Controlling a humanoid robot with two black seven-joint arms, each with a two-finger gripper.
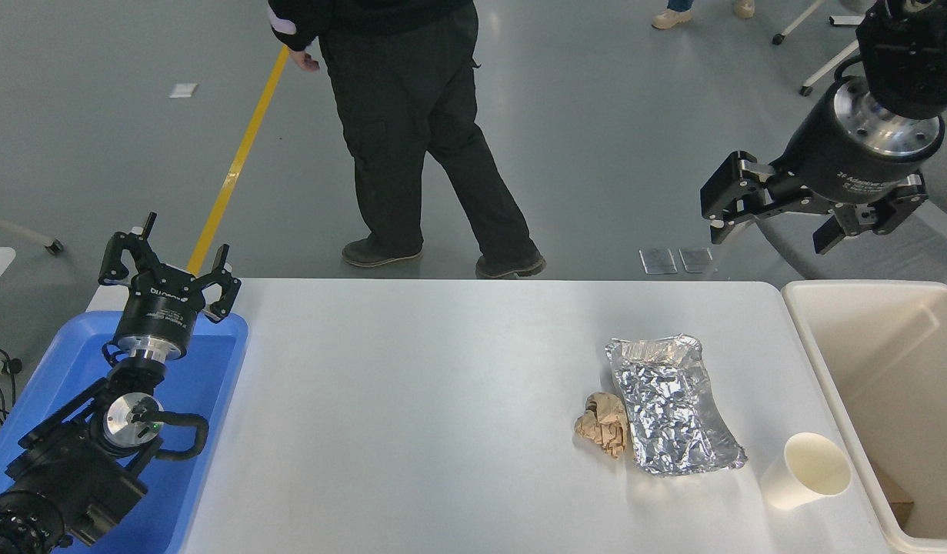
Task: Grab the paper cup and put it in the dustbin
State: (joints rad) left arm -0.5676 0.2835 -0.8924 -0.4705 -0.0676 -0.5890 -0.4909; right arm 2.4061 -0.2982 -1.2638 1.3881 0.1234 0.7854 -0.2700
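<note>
The paper cup (806,471) stands upright on the white table (411,431) near its right front corner, its open mouth tilted slightly toward the camera, just beside the dustbin (819,362) that sits against the table's right end. To the cup's left lies a crinkled silver foil tray (671,404), close to the cup but not touching it, and a crumpled brown paper wad (604,422) rests against the tray's left edge. The right gripper (773,231) hangs high in the air beyond the table's far right corner, well apart from the cup, with its fingers spread wide and nothing between them. The left gripper (169,261) is parked at the lower left above a blue tray (211,385), its fingers likewise apart and empty. Past the far edge of the table a person (411,131) in black clothing stands on the grey floor, near a yellow floor line (242,146).
</note>
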